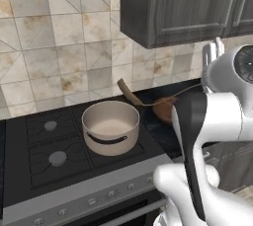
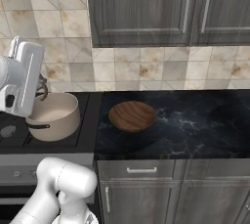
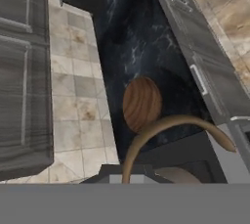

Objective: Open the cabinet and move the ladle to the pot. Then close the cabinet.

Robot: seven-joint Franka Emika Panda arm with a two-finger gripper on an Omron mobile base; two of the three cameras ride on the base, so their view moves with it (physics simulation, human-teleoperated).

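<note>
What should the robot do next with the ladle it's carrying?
Probably ease the ladle a little toward the middle of the pot and lower it in. The pincer seems to hold it by the thin handle, and its brown handle end hangs just past the pot's far rim, not yet inside. The cabinet doors already look shut.

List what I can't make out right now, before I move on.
- Gripper: shut on the ladle, but hard to see. In both base views the robot's own body covers the jaws.
- Ladle: gripped, but its thin end is unclear. In the left base view its thin end runs behind the arm.
- Cabinet inside: hidden by its shut doors.
- Bowl: right part behind the arm, left base view.
</note>
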